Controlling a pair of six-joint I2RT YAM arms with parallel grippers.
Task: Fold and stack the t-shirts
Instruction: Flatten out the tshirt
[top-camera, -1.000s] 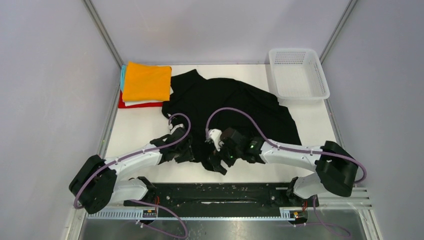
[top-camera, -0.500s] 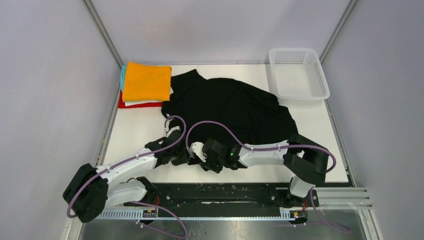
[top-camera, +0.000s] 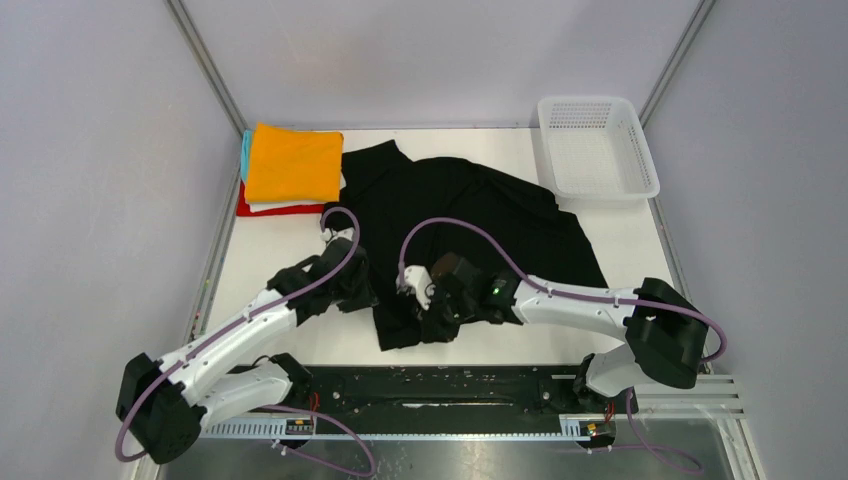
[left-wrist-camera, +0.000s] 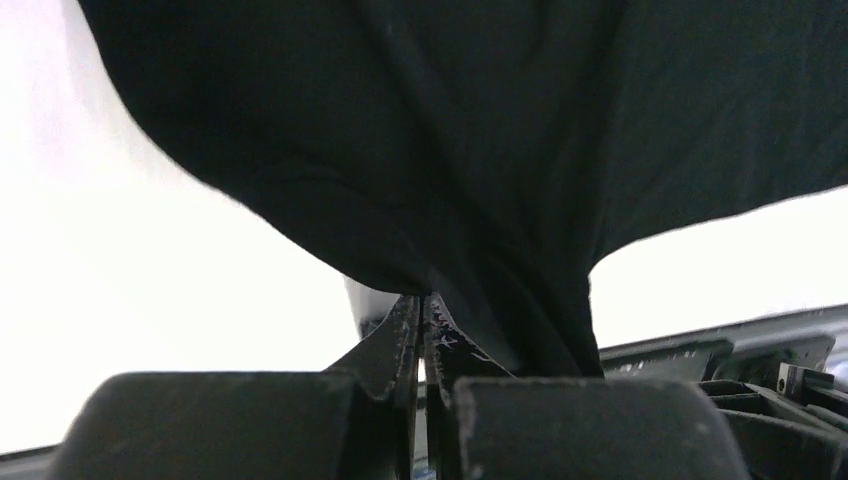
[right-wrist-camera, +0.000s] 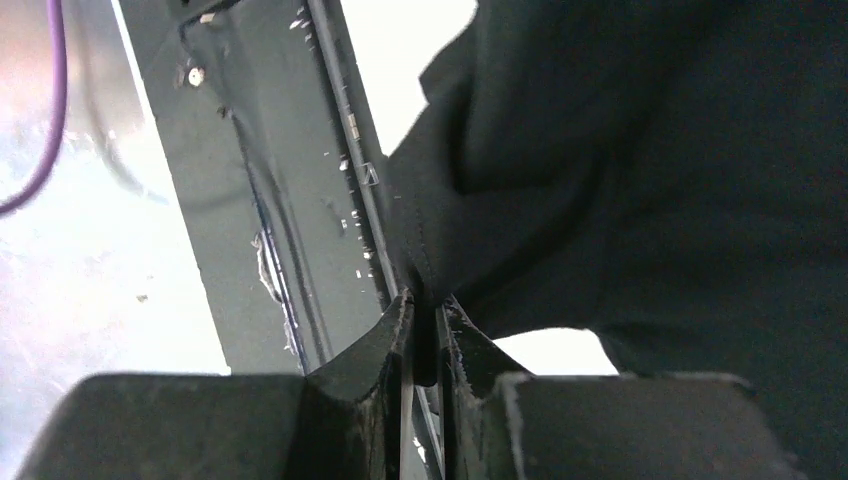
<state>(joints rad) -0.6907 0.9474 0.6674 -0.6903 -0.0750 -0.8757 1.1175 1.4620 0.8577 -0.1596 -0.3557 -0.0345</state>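
Observation:
The large black t-shirt (top-camera: 470, 215) lies rumpled across the middle of the table. My left gripper (top-camera: 366, 296) is shut on a pinch of its near left edge; in the left wrist view the black cloth (left-wrist-camera: 420, 180) hangs from the left gripper (left-wrist-camera: 422, 300). My right gripper (top-camera: 426, 322) is shut on the near hem just to the right, and the right wrist view shows the stitched hem (right-wrist-camera: 420, 250) clamped in the right gripper (right-wrist-camera: 425, 305). Folded t-shirts are stacked at the back left: orange (top-camera: 293, 163) on top, then white, red (top-camera: 247, 208) and teal (top-camera: 245, 150) edges.
A white mesh basket (top-camera: 597, 147) stands at the back right corner. The black mounting rail (top-camera: 440, 385) runs along the near edge, close below both grippers. Grey walls close in the table on both sides.
Both grippers have closed on the black shirt's near edge. The left arm has lifted its gripper. The right arm swung left, then back, and the near hem has bunched up between them.

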